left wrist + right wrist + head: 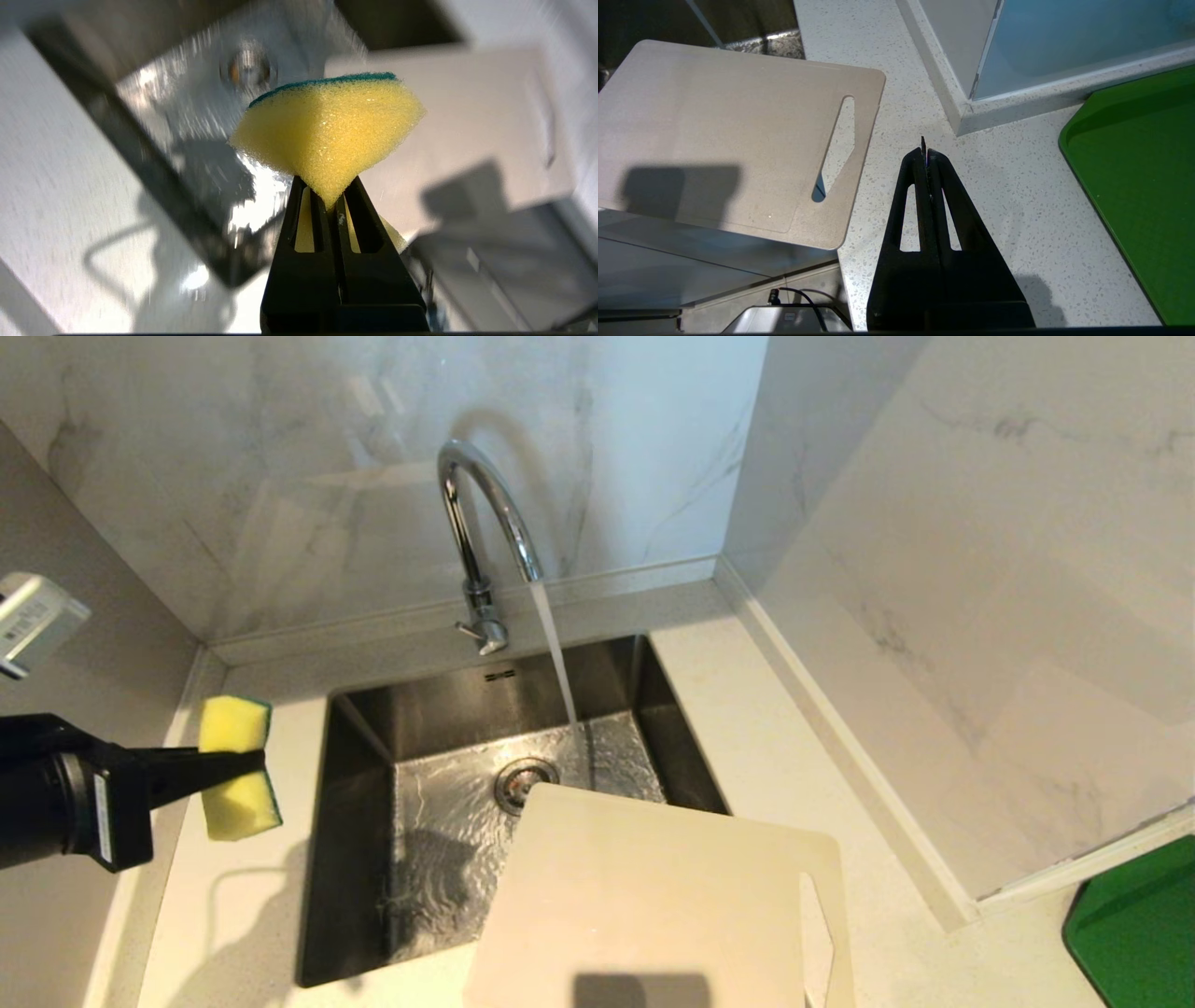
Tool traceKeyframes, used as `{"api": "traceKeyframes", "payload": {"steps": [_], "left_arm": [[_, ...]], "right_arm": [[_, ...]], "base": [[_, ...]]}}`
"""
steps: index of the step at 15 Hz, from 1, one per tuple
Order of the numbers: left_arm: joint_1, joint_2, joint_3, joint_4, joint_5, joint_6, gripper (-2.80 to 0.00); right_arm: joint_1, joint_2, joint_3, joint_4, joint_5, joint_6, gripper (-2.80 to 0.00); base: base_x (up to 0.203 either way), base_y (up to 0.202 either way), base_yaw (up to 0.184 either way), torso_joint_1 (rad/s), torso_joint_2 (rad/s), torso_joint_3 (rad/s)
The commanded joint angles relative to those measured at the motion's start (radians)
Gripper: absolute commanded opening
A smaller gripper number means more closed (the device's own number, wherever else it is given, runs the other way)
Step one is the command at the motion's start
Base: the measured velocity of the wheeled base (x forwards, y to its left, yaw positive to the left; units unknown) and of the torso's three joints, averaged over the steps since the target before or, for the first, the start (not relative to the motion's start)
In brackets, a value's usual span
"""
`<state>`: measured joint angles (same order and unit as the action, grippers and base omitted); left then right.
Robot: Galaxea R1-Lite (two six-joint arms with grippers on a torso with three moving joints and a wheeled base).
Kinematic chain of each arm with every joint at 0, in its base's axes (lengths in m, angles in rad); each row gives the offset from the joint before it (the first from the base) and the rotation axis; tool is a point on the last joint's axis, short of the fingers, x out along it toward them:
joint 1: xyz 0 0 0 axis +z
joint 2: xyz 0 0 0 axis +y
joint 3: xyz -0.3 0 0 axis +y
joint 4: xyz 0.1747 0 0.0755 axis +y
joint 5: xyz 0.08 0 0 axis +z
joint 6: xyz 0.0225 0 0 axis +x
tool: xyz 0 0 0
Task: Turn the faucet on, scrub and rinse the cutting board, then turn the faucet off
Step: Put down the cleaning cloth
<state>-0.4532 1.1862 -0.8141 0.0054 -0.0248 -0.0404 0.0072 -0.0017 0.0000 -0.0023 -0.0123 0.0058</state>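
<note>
Pinching a yellow sponge (239, 767) tight, the left gripper (252, 765) hovers over the counter beside the sink, the faucet (481, 537) already running, and next it must set the sponge down on the counter left of the sink and let go.

The left gripper (332, 198) pinches a yellow sponge (327, 135) with a green top at its fingertips; beyond the jaws lie the wet sink (196, 107) and the cutting board (467, 126).
</note>
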Motion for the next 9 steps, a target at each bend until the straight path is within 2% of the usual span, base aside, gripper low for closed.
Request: {"api": "traceKeyframes", "payload": {"steps": [1,4,7,9], "left_arm": [[0.003,0.106,-0.013,0.098,0.0,0.027,-2.8],[0.069,0.184,-0.084,0.212,0.0,0.029,-2.8],[0.163,0.264,-0.169,0.34,0.005,-0.027,-2.8],[0.231,0.325,-0.192,0.382,0.013,-0.07,-2.8]], "right_arm": [[0.002,0.0,0.002,0.001,0.0,0.0,-2.8],[0.0,0.0,0.002,0.0,0.0,0.0,-2.8],[0.002,0.0,0.002,0.001,0.0,0.0,-2.8],[0.002,0.0,0.002,0.001,0.0,0.0,-2.8]], "base": [[0.0,0.0,0.0,0.0,0.0,0.0],[0.0,0.0,0.0,0.0,0.0,0.0],[0.0,0.0,0.0,0.0,0.0,0.0],[0.0,0.0,0.0,0.0,0.0,0.0]]}}
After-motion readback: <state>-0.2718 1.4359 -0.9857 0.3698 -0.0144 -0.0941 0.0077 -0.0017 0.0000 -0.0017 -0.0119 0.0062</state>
